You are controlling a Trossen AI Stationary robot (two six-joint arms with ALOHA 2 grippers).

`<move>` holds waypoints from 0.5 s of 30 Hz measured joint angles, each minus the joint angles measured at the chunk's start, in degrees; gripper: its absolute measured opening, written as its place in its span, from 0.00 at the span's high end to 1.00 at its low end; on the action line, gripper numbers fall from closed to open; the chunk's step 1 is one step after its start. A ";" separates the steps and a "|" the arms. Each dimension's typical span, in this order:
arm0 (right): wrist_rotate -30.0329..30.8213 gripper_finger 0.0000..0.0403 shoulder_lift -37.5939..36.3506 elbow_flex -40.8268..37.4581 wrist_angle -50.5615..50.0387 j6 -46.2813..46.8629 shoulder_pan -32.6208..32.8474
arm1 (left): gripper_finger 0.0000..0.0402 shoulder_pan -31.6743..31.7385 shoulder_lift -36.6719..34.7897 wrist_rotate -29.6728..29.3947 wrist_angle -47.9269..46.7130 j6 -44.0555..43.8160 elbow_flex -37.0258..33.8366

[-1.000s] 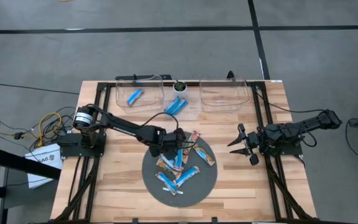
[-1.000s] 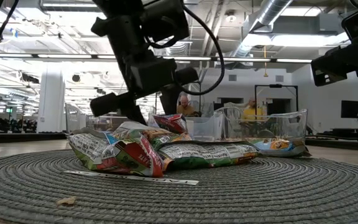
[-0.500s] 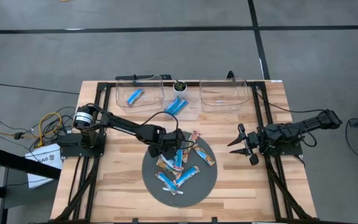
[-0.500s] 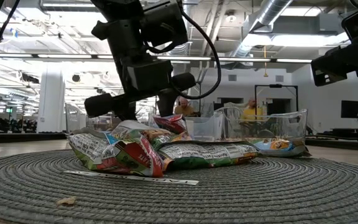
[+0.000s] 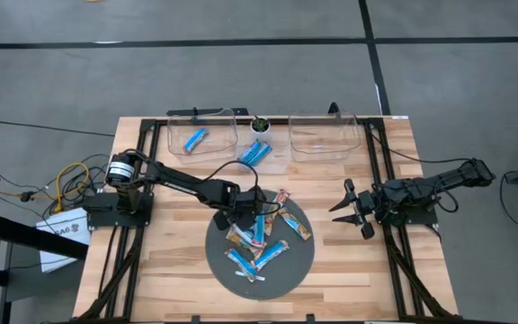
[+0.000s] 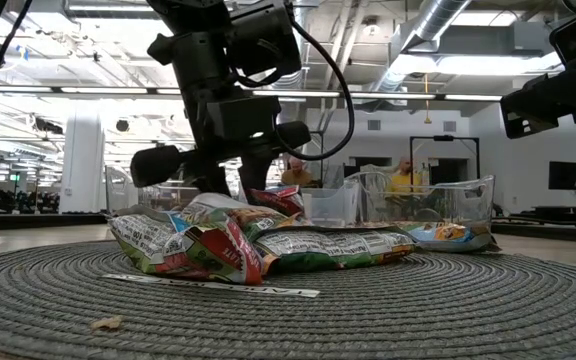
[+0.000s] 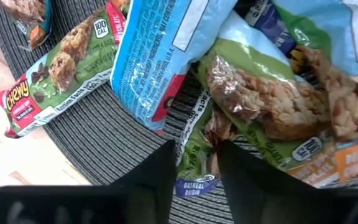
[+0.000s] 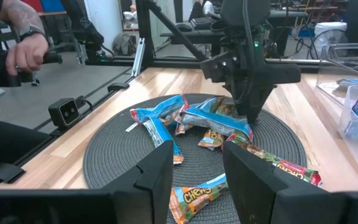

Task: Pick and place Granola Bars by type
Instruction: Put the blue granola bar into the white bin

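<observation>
**High view: left tool down on the bar pile**

High view shows the wooden counter (image 5: 151, 270) carrying a round dark mat (image 5: 286, 270), the landmark for everything else. Beyond the mat stand three clear bins: the left bin (image 5: 201, 135) holds one blue bar, the right bin (image 5: 324, 135) looks empty, and two blue bars (image 5: 254, 153) lie in the middle one, which suggests sorting has only begun. Most of the Granola Bars (image 5: 259, 238) sit heaped on the mat, blue ones mixed with green and tan ones. The left tool (image 7: 194, 162) is lowered onto the far edge of that heap, fingers narrowly apart astride the end of a green-wrapped bar (image 7: 253, 106); I cannot tell whether it is gripped yet. Beside the mat's right edge, the right tool (image 5: 349, 209) waits with fingers spread, holding nothing, presumably clear of the working arm.
</observation>
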 joint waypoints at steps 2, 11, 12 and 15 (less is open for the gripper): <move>0.01 0.67 0.01 0.00 -0.02 0.00 -0.01 | 0.80 0.00 0.00 0.00 -0.01 -0.88 0.00; -0.01 0.67 0.00 0.01 -0.02 0.00 0.01 | 0.92 0.00 0.00 0.00 -0.41 -4.96 0.02; 0.00 0.67 0.02 -0.02 0.00 0.00 -0.01 | 0.93 0.00 0.00 -0.02 -0.53 -5.24 0.02; 0.02 0.67 0.00 -0.01 -0.02 0.00 0.01 | 0.94 0.00 0.00 -0.07 -0.61 -6.08 0.02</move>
